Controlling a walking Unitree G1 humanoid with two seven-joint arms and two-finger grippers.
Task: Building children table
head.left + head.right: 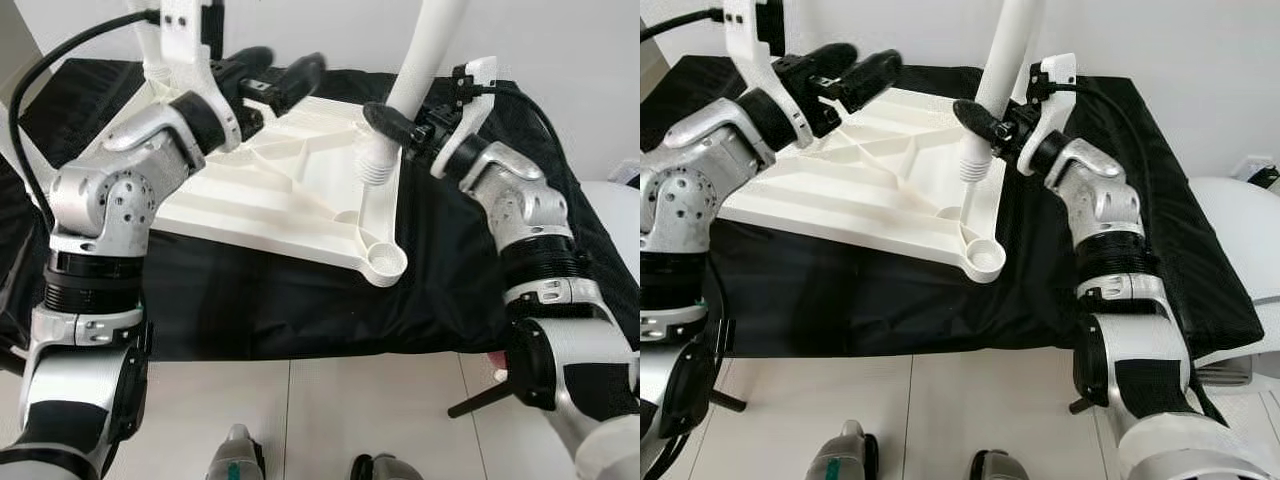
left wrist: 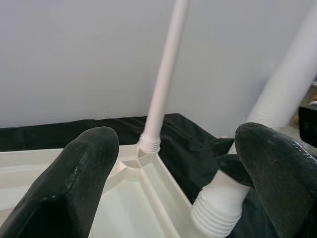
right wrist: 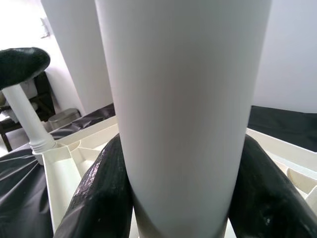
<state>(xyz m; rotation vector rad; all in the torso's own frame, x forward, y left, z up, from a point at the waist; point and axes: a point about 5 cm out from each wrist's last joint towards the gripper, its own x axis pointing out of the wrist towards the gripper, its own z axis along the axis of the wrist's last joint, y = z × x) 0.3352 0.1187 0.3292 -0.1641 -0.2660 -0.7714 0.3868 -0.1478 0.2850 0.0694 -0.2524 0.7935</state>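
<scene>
White plastic dominates my left eye view: the upturned tabletop (image 1: 270, 190) lies on a black cloth (image 1: 300, 300), and my right gripper (image 1: 405, 128) is clamped round a white table leg (image 1: 425, 50) held nearly upright, its threaded end (image 1: 372, 165) hanging just above the frame rail. The empty corner socket (image 1: 385, 260) lies nearer to me than that threaded end, so I judge the leg must come toward me and then down, keeping its long axis upright, and my right arm is the nearer one for it. My left gripper (image 1: 275, 75) hovers over the far side of the tabletop, fingers spread and holding nothing. From the right eye the same holds: the thread sits above the rail, short of the socket's round mouth. My left wrist view looks between its own spread fingers (image 2: 74, 178) at a second leg (image 2: 163, 74) already standing in a far corner, with the held leg's ribbed end close beside. My right wrist view shows both black fingers (image 3: 106, 198) pressed against the leg's smooth shaft.
</scene>
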